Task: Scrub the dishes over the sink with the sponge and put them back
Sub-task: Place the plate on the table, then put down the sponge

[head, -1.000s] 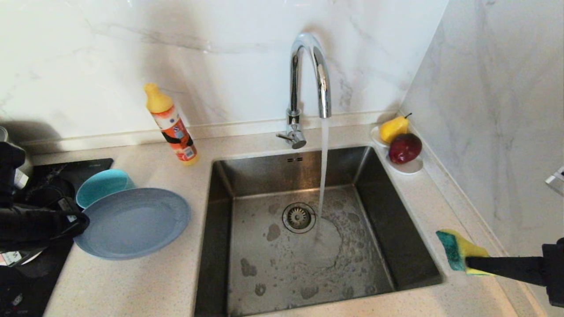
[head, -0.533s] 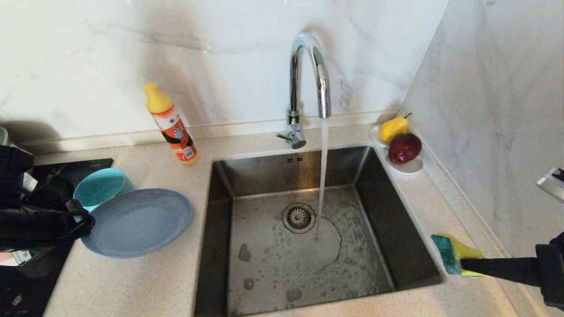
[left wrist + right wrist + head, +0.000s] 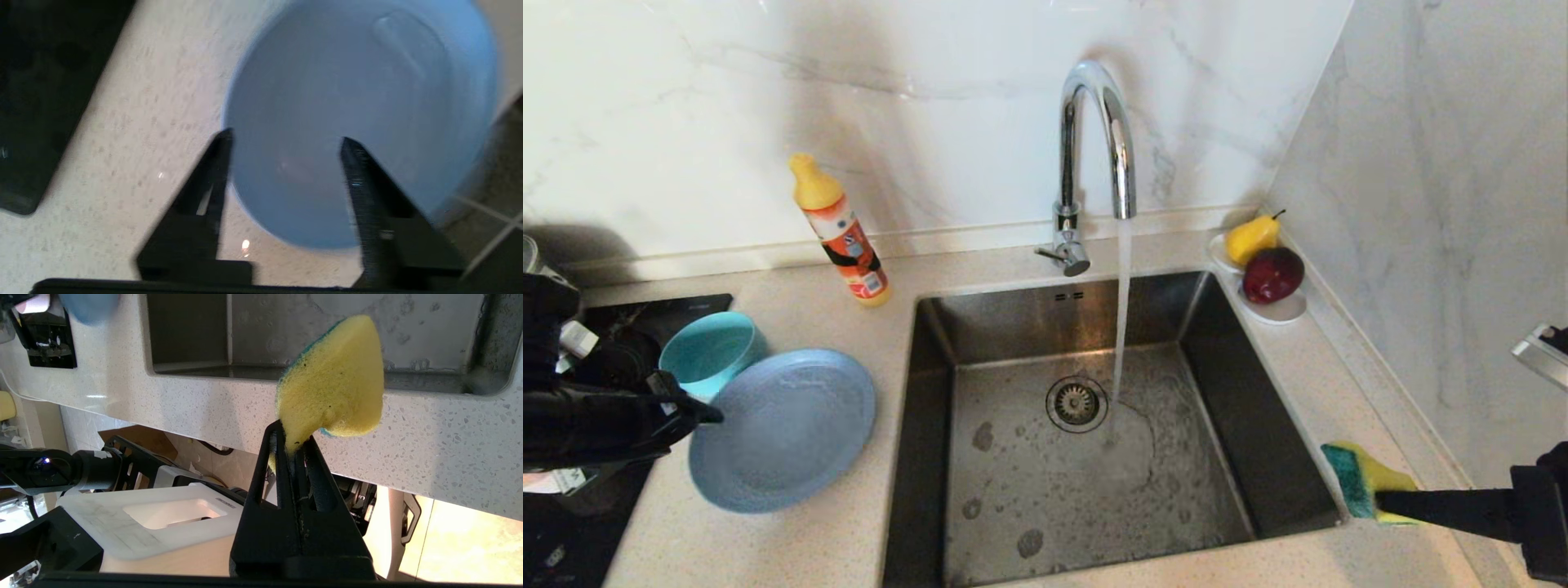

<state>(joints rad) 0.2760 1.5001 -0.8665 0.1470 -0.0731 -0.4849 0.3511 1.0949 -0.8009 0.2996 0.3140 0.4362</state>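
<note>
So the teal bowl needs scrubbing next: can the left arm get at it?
Probably yes: the left gripper, open, sits at the rim of the large blue plate, close to the small teal bowl.

White marble-veined wall panels (image 3: 915, 90) met in a corner behind a speckled beige tabletop (image 3: 792, 539). A black cooktop (image 3: 572, 523) sat inset at its left end. Bright, even light glanced off the wall (image 3: 1437, 204) on the right.

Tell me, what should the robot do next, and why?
Probably draw the left gripper back from the plate and reach for the teal bowl: its fingers stand apart, the plate rests on the counter, and the right gripper holds the sponge.
</note>
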